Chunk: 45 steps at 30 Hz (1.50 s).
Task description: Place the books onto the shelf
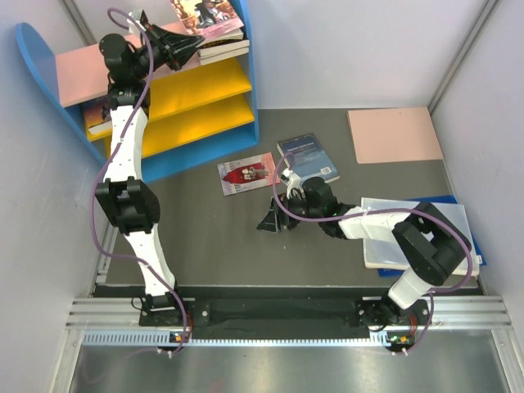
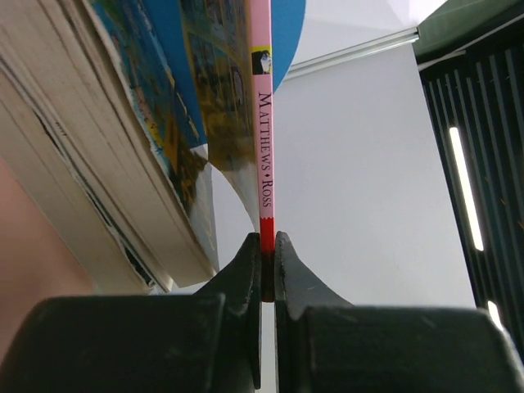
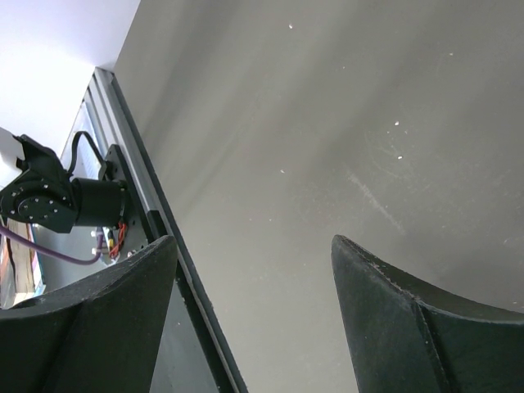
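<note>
Status: left claw (image 2: 268, 250) clamped on pink-spined book (image 2: 263, 131) at shelf (image 1: 209, 82); right claw (image 3: 254, 274) open, empty. Outstanding: red-white book (image 1: 246, 173) and navy book (image 1: 308, 157) on counter (image 1: 205, 246).

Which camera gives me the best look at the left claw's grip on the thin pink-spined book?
Left wrist: it looks straight along the left claw, shut on the pink-spined book and pinching its spine edge. Top external shows that claw up at the top of the shelf, but the contact itself is hidden. Right wrist shows none of it.

Pink-spined book (image 2: 264, 123) (shelf (image 1: 205, 155) blue, yellow)
</note>
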Available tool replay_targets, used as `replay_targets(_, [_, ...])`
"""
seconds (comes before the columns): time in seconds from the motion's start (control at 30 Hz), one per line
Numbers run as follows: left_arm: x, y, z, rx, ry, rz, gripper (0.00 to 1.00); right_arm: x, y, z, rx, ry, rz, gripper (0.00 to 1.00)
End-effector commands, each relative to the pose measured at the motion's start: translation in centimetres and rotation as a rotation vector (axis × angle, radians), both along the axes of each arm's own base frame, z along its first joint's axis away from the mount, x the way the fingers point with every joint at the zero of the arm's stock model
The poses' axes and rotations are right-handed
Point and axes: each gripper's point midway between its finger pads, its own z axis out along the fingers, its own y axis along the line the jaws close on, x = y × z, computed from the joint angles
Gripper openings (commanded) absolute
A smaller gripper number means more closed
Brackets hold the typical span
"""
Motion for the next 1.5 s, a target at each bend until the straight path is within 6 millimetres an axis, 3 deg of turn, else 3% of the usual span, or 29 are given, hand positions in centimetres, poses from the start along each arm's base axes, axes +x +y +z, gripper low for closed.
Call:
replay_targets(0.0, [-0.4,0.1,0.7,0.035,-0.04,0.019,0.0,0.3,1.3,2.1,0.058,-0.061,0.026,0.76])
replay_targets(0.07, [-0.4,0.2,0.5,0.046,-0.033,0.024,0.01,0.3,1.3,2.1,0.058,-0.062,0.03,0.76])
replay_targets(0.1, [-0.3,0.1,0.1,0.058,-0.023,0.027,0.06,0.3,1.3,2.1,0.058,-0.062,0.028,0.76])
replay_targets(0.2, [0.0,0.1,-0.4,0.071,-0.016,0.028,0.43,0.3,1.2,2.0,0.057,-0.062,0.029,0.76])
replay_targets(0.23, [0.0,0.1,-0.6,0.073,-0.013,0.028,0.96,0.3,1.2,2.1,0.058,-0.062,0.028,0.76])
replay_targets(0.6, [-0.1,0.2,-0.4,0.098,-0.036,0.031,0.98,0.2,1.3,2.1,0.06,-0.062,0.031,0.77])
replay_targets(0.83, [0.0,0.6,-1.5,0.169,-0.048,0.049,0.98,0.2,1.3,2.1,0.062,-0.062,0.035,0.77])
replay_targets(1.1, [-0.8,1.5,-0.1,0.329,-0.175,0.193,0.98,0.2,1.6,1.9,0.063,-0.051,0.044,0.77])
replay_targets(1.23, [-1.2,2.5,-0.7,0.426,-0.177,0.278,0.98,0.2,1.5,2.0,0.065,-0.054,0.039,0.77])
replay_targets(1.47, [-1.1,2.1,-3.1,0.471,-0.142,0.235,0.98,0.1,1.5,2.0,0.066,-0.052,0.043,0.77])
